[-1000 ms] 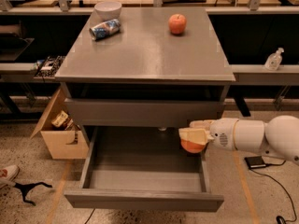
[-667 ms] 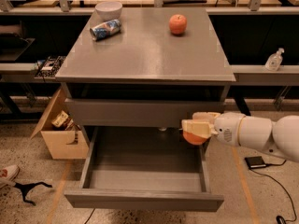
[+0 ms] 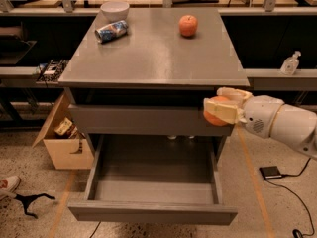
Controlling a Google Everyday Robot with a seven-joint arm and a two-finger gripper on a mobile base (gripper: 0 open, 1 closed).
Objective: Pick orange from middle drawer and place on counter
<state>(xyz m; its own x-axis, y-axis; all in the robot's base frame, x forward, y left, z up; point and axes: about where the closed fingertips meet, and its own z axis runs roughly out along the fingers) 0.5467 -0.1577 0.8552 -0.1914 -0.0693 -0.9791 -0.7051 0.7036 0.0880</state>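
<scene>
The orange (image 3: 212,118) is held in my gripper (image 3: 219,111), whose pale fingers are shut around it. It hangs in front of the right end of the closed upper drawer front, just below the counter's (image 3: 158,58) front right edge. The middle drawer (image 3: 153,182) is pulled wide open below, and its grey floor is bare. My white arm reaches in from the right.
On the counter stand a redder apple (image 3: 188,25) at the back right, a lying can (image 3: 111,31) and a white bowl (image 3: 115,9) at the back left. A cardboard box (image 3: 62,135) sits on the floor left of the cabinet. A sanitizer bottle (image 3: 290,62) stands on the right shelf.
My gripper has lifted the orange up out of the open drawer and slightly right, from drawer height to just under the counter's edge.
</scene>
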